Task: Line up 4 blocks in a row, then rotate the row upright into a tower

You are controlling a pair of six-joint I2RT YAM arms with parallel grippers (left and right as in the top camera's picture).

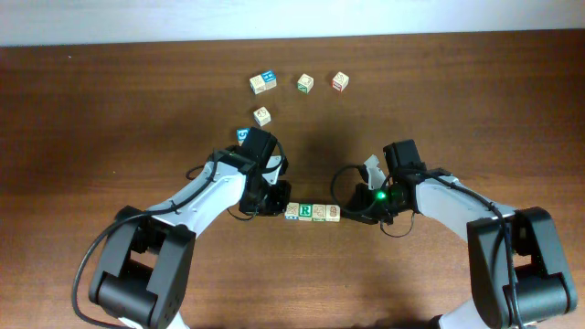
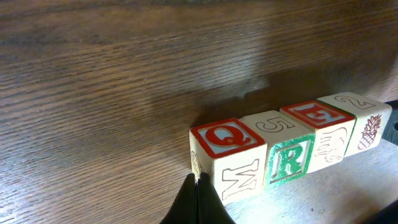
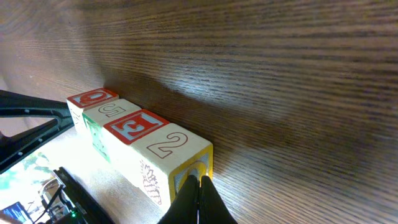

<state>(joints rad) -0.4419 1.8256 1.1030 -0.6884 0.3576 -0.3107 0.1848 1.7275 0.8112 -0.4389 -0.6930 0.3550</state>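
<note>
blocks (image 1: 313, 213): four, tight in one row, mid-counter (image 1: 110, 110), between the two tools
order, left tool to right tool: Q block (image 2: 227, 155), R block (image 2: 287, 158), E block (image 2: 320, 124), 2 block (image 3: 171, 155)
left tool (image 2: 198, 199): tips together, holding nothing, at the Q block's outer end
right tool (image 3: 200, 198): tips together, holding nothing, at the 2 block's yellow end face
loose cubes (image 1: 304, 83): six, farther back, apart from the row

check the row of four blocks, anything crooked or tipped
Nothing stands out: the four blocks sit flush in a straight row, with the left gripper and right gripper shut at its ends.
</note>
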